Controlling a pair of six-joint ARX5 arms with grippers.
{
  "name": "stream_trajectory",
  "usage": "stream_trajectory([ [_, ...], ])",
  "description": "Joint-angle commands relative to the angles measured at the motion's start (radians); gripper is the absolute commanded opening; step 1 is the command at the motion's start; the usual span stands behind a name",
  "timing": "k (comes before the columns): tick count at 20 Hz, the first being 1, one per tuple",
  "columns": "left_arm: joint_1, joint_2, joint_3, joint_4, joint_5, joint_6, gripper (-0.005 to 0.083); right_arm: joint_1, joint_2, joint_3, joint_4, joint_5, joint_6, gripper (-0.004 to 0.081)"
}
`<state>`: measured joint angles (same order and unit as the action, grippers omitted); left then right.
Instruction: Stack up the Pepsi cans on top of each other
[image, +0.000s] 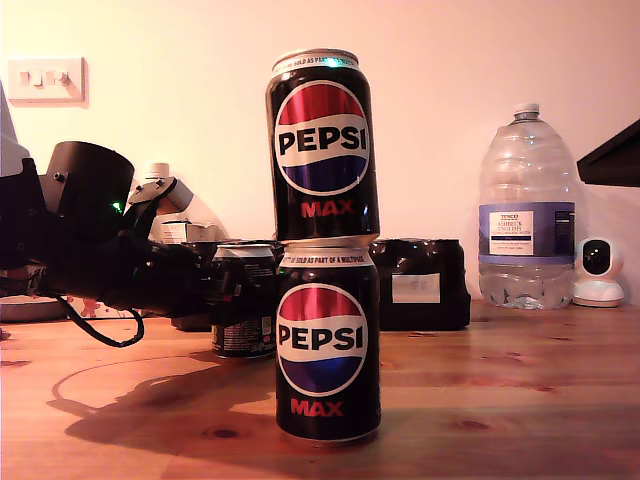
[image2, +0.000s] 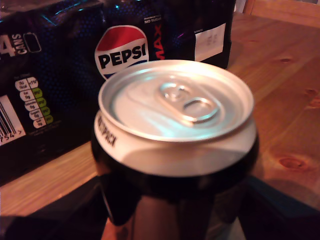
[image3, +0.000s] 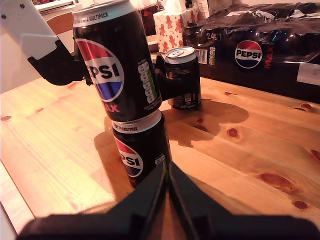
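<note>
Two Pepsi cans stand stacked in the middle of the wooden table (image: 520, 400): a top can (image: 322, 140) (image3: 117, 65) on a bottom can (image: 327, 345) (image3: 140, 152). The top one sits slightly off-centre. A third Pepsi can (image: 243, 305) (image2: 175, 115) (image3: 184, 75) stands on the table behind the stack, toward the exterior view's left. My first gripper (image: 240, 290) (image2: 175, 210) reaches in from the exterior view's left and is shut on this can, with dark fingers (image2: 117, 200) on both sides. My second gripper (image3: 167, 190) is shut on nothing, a short way in front of the stack.
A shrink-wrapped black multipack (image: 420, 283) (image2: 50, 75) (image3: 260, 50) lies behind the cans. A large water bottle (image: 526, 215) and a small white camera (image: 598, 272) stand at the exterior view's right. A patterned box (image3: 172, 25) sits farther back.
</note>
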<state>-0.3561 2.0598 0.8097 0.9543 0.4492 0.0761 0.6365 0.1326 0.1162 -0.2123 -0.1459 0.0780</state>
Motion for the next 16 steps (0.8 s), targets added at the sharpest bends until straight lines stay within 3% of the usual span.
stream_trajectory([
  [1,0.0,0.027,0.009,0.006,0.007,0.011,0.0307,0.005,-0.001,0.01,0.005,0.002,0.001,-0.0012],
  [6,0.0,-0.022,0.009,-0.032,0.015,0.01,0.0306,0.005,-0.001,0.01,-0.003,0.002,0.0,-0.0012],
  [16,0.001,-0.321,0.009,-0.34,0.044,0.066,0.0306,0.005,-0.001,0.01,-0.033,0.002,0.001,-0.0012],
])
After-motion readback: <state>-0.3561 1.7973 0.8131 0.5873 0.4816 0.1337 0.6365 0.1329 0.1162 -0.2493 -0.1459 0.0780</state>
